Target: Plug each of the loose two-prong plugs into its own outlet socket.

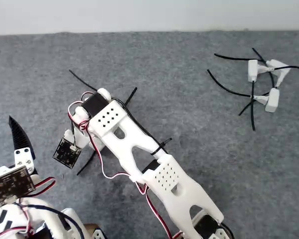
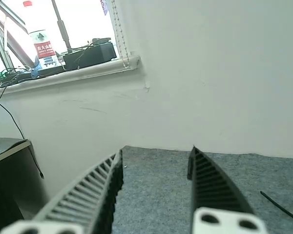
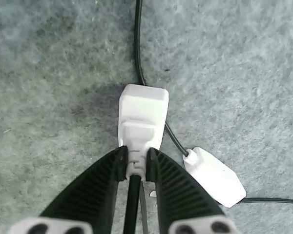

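Note:
My right gripper (image 3: 135,156) is shut on the neck of a white two-prong plug (image 3: 139,136), low over the grey carpet. The plug's front sits end to end against a white outlet socket (image 3: 144,105), whose black cable (image 3: 137,44) runs away from it. Another white connector (image 3: 215,176) lies loose on the carpet just beside them. From above, the right arm (image 1: 139,149) covers this spot at centre left. My left gripper (image 2: 154,192) stands open and holds nothing, aimed at the white wall; one of its black fingers (image 1: 18,135) shows at the lower left.
Three more white plug and socket pieces (image 1: 252,69) (image 1: 280,68) (image 1: 272,99) lie tangled in thin black cables at the far right of the carpet. Red and white wires (image 1: 102,162) hang off the right arm. A white wall (image 2: 210,73) borders the far edge.

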Action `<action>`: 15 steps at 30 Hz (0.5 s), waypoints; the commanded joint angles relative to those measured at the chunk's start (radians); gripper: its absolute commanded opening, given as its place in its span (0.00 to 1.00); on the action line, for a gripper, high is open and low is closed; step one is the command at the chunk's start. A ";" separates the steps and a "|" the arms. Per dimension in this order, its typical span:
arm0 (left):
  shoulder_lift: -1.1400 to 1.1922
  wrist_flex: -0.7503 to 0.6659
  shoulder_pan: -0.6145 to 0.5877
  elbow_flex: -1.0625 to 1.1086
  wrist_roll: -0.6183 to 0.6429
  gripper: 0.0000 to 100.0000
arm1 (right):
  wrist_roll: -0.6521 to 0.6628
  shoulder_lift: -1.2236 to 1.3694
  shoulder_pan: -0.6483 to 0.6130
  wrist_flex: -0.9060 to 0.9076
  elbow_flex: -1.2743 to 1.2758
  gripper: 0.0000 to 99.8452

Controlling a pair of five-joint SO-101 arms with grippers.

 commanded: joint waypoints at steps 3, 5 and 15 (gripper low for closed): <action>0.005 0.002 0.000 -0.002 -0.006 0.22 | 0.008 0.124 -0.024 0.027 0.002 0.01; 0.005 0.002 0.000 -0.002 -0.006 0.22 | 0.006 0.136 -0.036 0.031 -0.014 0.01; 0.005 0.003 0.000 -0.002 -0.006 0.22 | -0.014 0.148 -0.044 0.051 -0.017 0.01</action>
